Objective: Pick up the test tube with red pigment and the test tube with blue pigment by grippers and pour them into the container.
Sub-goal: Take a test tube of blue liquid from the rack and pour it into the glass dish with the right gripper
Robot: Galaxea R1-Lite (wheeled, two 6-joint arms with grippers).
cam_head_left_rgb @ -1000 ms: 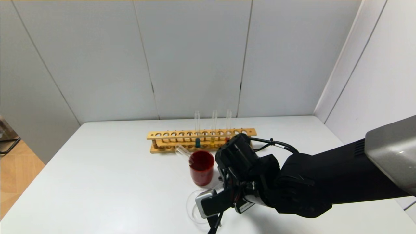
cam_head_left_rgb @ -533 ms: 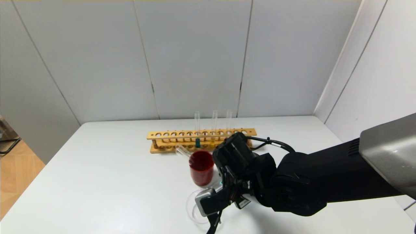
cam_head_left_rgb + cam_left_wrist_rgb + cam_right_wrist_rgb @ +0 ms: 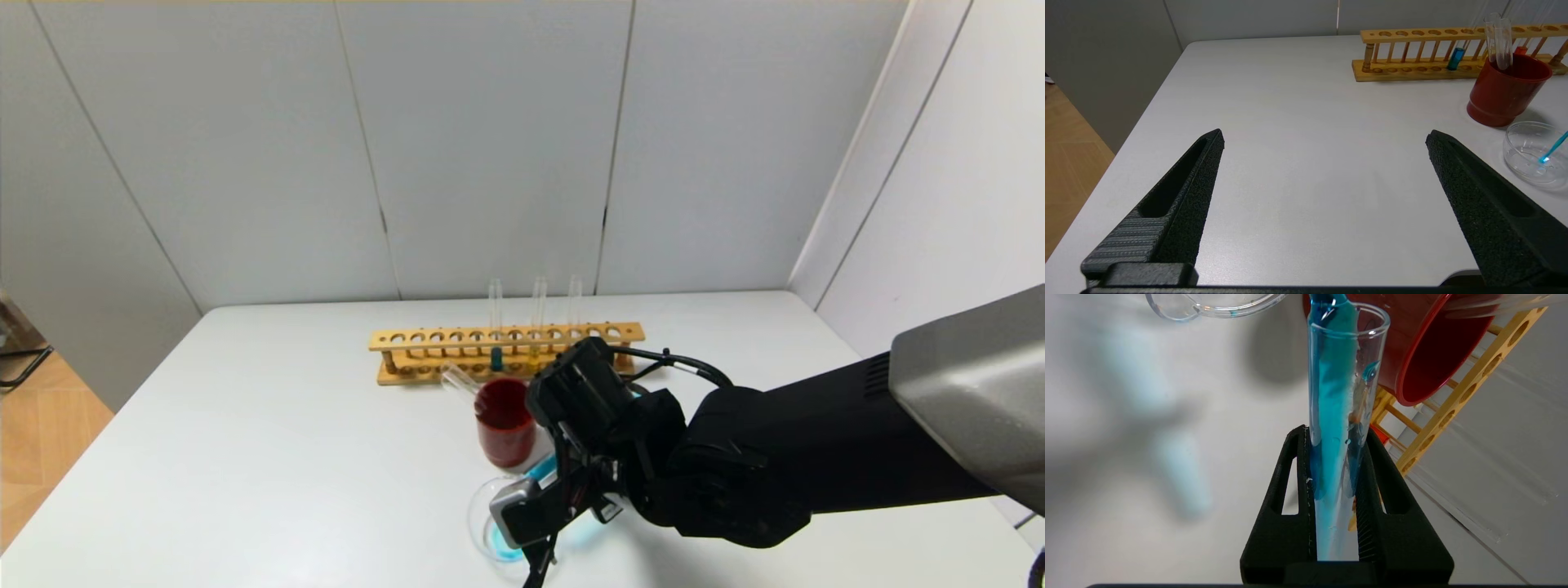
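Bright, even light; blurred wrist-view background.

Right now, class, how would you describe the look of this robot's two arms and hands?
The right hand is bulky matte black with a looped black cable, a grey camera block and a silver-grey upper arm shell. The left hand shows two tapered, rough-textured black fingers, ridged at the base.

White table (image 3: pixel 269 457) carries wooden rack (image 3: pixel 424 358), red cup (image 3: pixel 504 425), glass beaker (image 3: pixel 1527 153).

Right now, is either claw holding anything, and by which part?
The right claw is shut on the test tube with blue pigment, gripping its lower body, mouth tipped toward the container. The left claw is open, holding nothing.
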